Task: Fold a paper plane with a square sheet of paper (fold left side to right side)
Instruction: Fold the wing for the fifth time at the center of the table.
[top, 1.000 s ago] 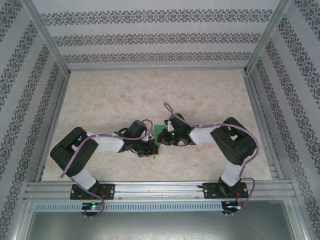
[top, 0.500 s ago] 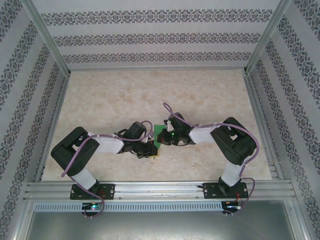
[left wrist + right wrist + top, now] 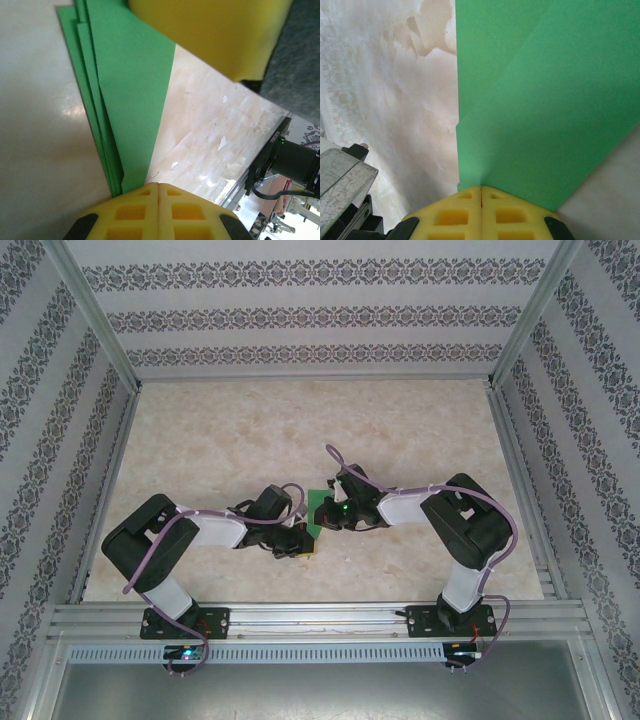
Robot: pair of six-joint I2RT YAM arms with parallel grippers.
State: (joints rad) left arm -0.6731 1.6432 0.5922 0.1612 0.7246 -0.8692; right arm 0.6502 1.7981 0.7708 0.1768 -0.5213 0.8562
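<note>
left gripper (image 3: 158, 186); right gripper (image 3: 481, 189): both pressed together, tips at folded green paper (image 3: 535, 100) | risk: dragging shifts layers; crease skews

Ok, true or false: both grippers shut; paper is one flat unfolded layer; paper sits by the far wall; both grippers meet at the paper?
1. The left gripper and right gripper are both shut: true.
2. The green paper is one flat layer: false, folded layers are stacked.
3. It sits by the far wall: false, it lies in the middle of the table, between the grippers.
4. Both grippers meet at it: true.
</note>
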